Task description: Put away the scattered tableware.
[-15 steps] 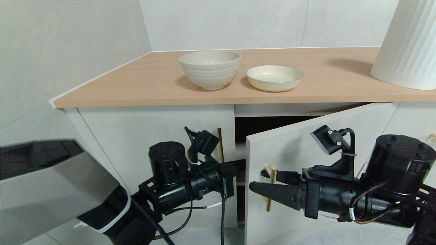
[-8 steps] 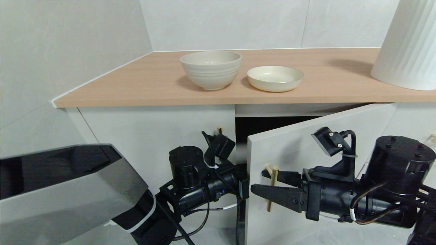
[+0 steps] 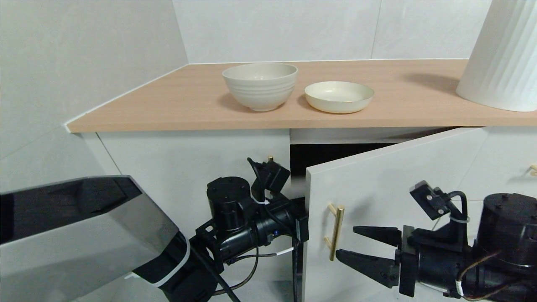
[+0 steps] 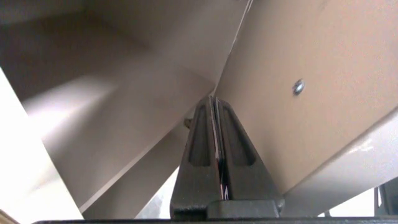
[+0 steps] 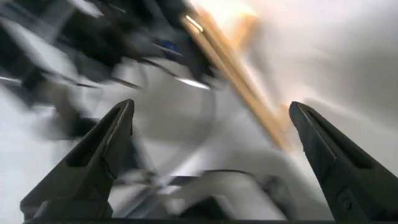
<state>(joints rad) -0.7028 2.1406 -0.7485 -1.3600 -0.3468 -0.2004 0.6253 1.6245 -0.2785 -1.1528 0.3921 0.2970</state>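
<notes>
Head view: bowl [image 3: 260, 86] and dish [image 3: 339, 96] sit on the countertop [image 3: 168, 109]. The right gripper [image 3: 356, 245], fingers spread, is clear of the handle [image 3: 337, 230].

Left wrist view: the left gripper [image 4: 213, 102], fingers pressed together, sits behind the door [image 4: 311, 74]. If it slips off, the door may swing shut.

Right wrist view: the handle lies untouched ahead.

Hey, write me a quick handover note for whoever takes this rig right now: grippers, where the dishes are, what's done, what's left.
Left gripper: shut, empty, tucked in the gap behind the free edge of the cabinet door.
Right gripper: open, empty, beside the brass handle, not gripping it.
Bowl and shallow dish: side by side on the countertop, untouched.
Done: door partly open.
Left: likely swing the door wider, then move both dishes into the cabinet.
</notes>
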